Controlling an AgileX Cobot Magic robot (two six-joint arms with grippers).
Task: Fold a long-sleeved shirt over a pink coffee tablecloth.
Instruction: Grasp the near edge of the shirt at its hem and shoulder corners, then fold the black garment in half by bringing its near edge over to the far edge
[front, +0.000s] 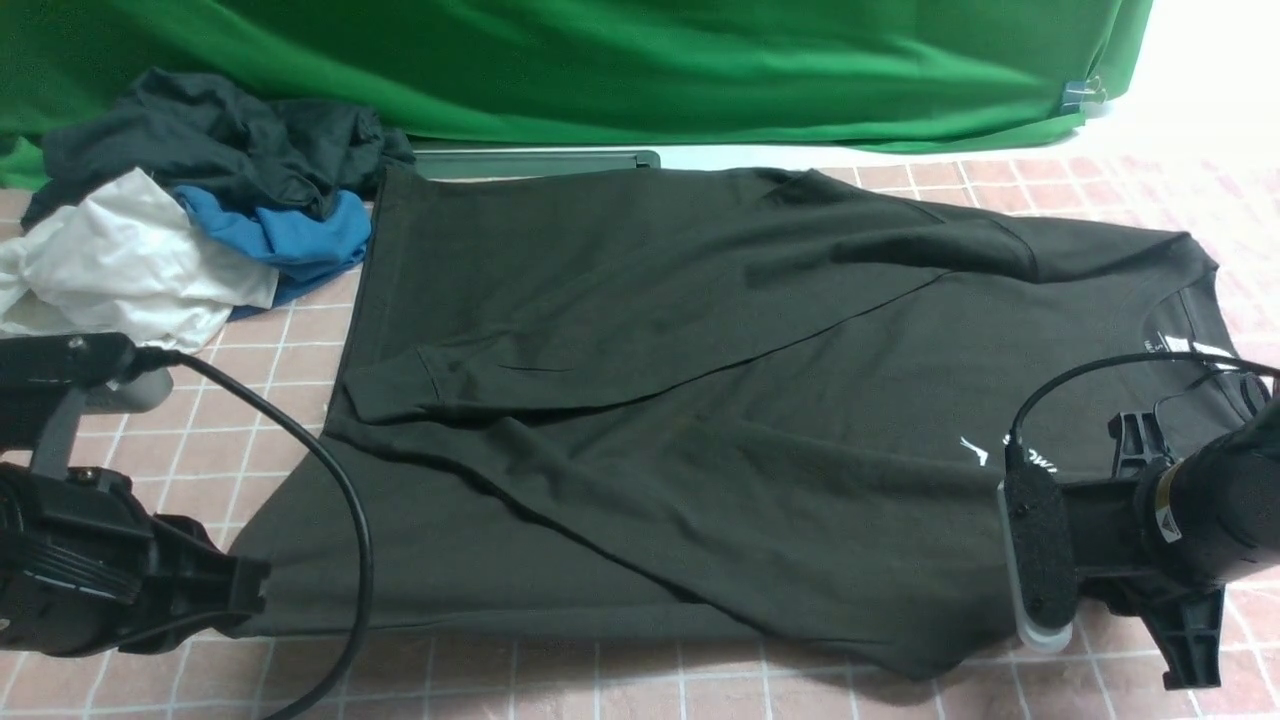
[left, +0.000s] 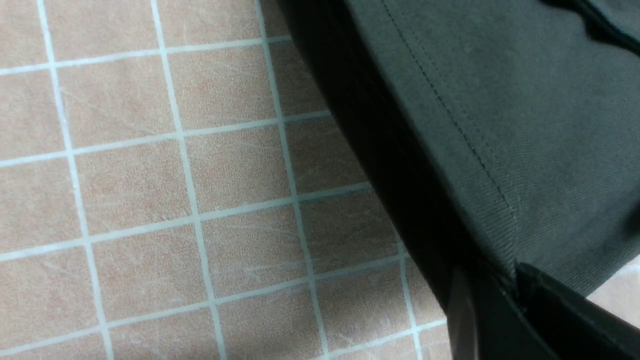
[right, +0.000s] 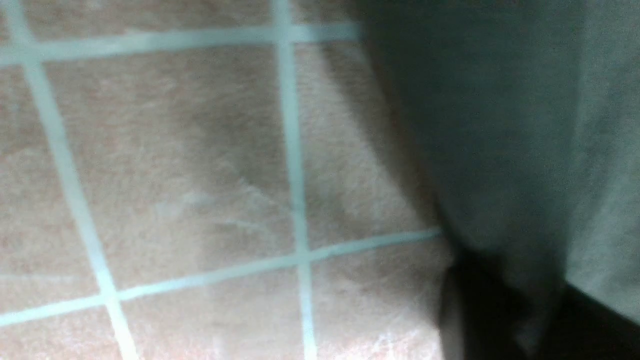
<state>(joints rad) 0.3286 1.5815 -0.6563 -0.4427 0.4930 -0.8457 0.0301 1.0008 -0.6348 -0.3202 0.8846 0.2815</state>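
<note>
The long-sleeved shirt (front: 700, 400) is black and lies sideways on the pink coffee tablecloth (front: 1100, 190), collar to the right and hem to the left. Both sleeves are folded across its body. My left gripper (front: 250, 600) is at the near hem corner. In the left wrist view my left gripper (left: 515, 280) is shut on the stitched hem of the shirt (left: 525, 125). My right gripper (front: 1035, 560) is at the near edge by the chest lettering. In the blurred right wrist view my right gripper (right: 545, 310) is closing its jaws on a fold of the shirt (right: 500, 125).
A heap of black, blue and white garments (front: 180, 200) lies at the back left, touching the shirt's far hem corner. A green backdrop (front: 600, 60) hangs behind. A dark flat object (front: 540, 160) sits at the table's back edge. The left arm's cable (front: 330, 480) loops over the shirt's hem.
</note>
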